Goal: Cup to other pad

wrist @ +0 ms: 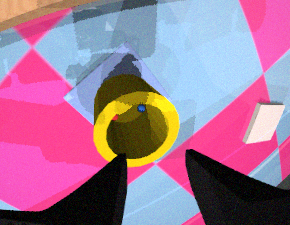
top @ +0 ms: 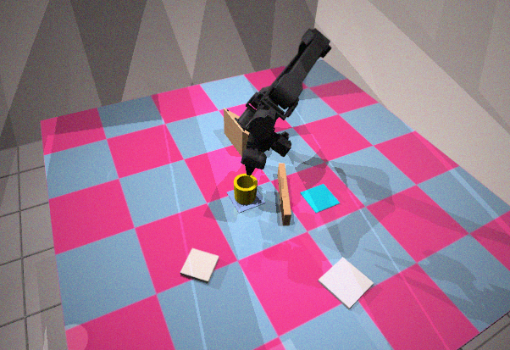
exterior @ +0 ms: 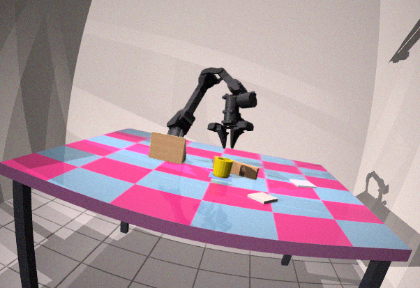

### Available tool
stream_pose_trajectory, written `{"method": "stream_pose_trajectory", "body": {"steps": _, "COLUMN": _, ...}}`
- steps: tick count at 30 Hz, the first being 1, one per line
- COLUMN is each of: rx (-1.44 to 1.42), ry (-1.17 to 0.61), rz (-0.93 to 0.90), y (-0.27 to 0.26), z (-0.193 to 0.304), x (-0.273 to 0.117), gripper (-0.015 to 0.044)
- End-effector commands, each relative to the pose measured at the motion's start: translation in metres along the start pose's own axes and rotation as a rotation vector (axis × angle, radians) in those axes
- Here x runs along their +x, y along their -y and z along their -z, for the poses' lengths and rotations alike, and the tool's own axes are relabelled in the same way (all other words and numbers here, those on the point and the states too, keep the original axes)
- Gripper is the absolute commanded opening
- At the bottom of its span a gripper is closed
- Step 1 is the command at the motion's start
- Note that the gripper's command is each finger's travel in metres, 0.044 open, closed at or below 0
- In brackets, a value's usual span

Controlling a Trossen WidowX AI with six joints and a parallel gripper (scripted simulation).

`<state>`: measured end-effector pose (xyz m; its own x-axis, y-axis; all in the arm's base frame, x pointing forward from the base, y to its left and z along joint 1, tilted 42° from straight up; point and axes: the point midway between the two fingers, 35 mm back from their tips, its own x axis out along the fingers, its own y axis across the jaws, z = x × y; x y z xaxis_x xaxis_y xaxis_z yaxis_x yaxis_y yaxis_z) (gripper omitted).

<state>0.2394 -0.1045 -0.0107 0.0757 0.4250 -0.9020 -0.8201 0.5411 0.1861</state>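
A yellow cup [top: 245, 196] [exterior: 222, 169] [wrist: 137, 136] stands upright on the lavender pad [top: 241, 208] [wrist: 79, 95]. Inside it, the wrist view shows a blue marble [wrist: 141, 108] and a red marble [wrist: 115, 118]. The cyan pad [top: 319, 198] lies bare beyond the low wooden wall; it is hidden in the exterior view. My gripper [exterior: 228, 146] [wrist: 156, 158] points down above the table, higher than the cup and not touching it. Its fingers are partly open with nothing between them. In the wrist view the left fingertip overlaps the near rim of the cup.
A low wooden wall [top: 284, 196] [exterior: 250, 170] stands between the two pads. A taller wooden panel [top: 234, 131] [exterior: 167, 147] stands near the arm's base. One white tile [top: 200, 264] [exterior: 262, 197] and another white tile [top: 346, 282] [exterior: 302, 183] lie flat on the checkered table.
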Motion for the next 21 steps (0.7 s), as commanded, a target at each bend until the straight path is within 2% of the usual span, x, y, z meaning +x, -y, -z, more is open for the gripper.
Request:
{"method": "stream_pose_trajectory", "body": {"steps": 1, "rx": -0.093, "ry": 0.192, "rz": -0.232, "y": -0.026, "z": 0.019, "x": 0.013, "gripper": 0.0167}}
{"method": "stream_pose_trajectory", "body": {"steps": 21, "rx": -0.093, "ry": 0.192, "rz": -0.231, "y": -0.028, "z": 0.014, "x": 0.028, "gripper": 0.0167}}
